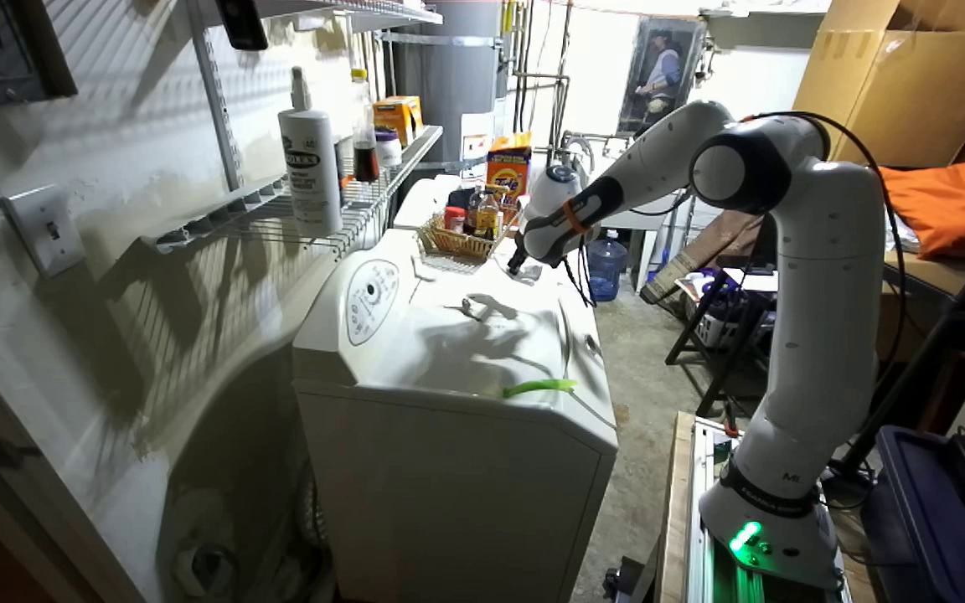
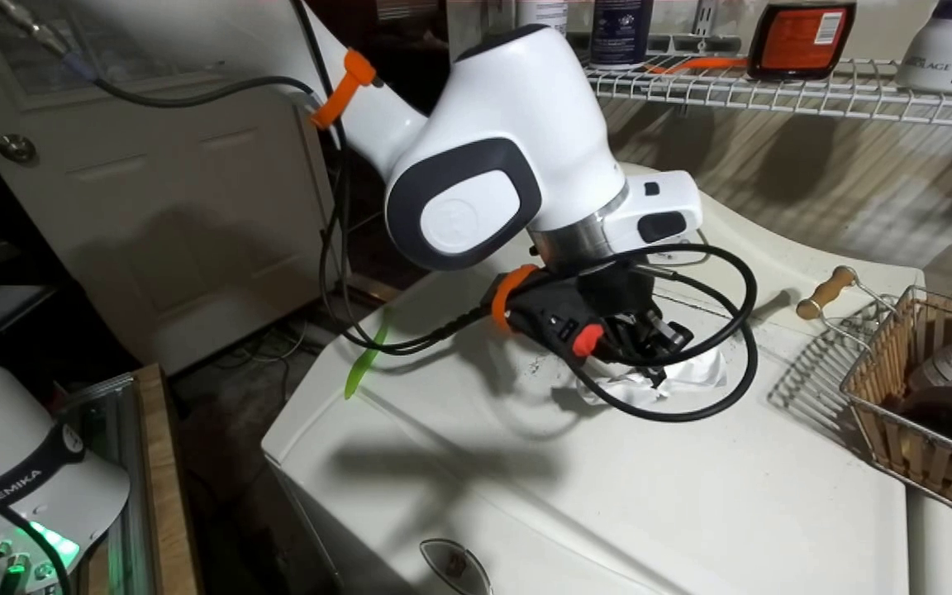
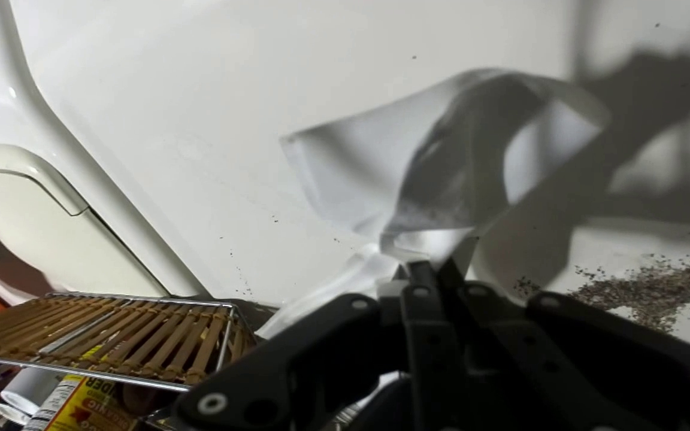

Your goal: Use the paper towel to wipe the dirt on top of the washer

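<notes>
Washer (image 1: 457, 469), dirt (image 3: 650, 294) clearest in wrist view

- Wall (image 1: 114, 151): pale, stained, unevenly lit and striped with shadow; you find a light switch (image 1: 44, 230) on it.
- Wire shelf (image 2: 773, 103): mounted on the wall, visible to you in both exterior views.
- Floor (image 1: 637, 352): grey concrete, discoloured in places.
- Panelled door (image 2: 187, 190): dimly lit, with a round knob (image 2: 16, 147) you can make out.

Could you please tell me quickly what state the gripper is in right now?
Gripper: closed, holding the paper towel.
</notes>
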`<move>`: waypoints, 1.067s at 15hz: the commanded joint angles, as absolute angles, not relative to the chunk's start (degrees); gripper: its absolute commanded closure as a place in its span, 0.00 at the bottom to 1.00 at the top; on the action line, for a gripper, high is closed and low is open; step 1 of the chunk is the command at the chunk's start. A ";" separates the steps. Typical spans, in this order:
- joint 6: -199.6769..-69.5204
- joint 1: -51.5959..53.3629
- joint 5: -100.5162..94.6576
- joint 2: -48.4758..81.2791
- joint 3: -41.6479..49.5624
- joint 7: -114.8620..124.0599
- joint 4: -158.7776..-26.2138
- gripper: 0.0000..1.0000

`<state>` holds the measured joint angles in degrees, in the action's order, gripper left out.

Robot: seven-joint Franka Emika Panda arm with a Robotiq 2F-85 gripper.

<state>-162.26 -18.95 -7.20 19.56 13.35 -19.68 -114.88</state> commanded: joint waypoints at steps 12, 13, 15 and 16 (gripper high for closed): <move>-165.03 -5.61 -41.14 36.97 27.49 -10.77 -96.81 0.99; -164.71 -5.82 -41.95 37.91 27.35 -10.99 -94.95 0.99; -164.20 -7.25 -42.37 39.36 26.04 -12.11 -91.79 0.99; -163.75 -8.25 -41.89 40.04 25.06 -13.18 -90.47 0.99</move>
<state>-164.64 -6.28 -40.10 36.57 26.23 -12.15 -96.51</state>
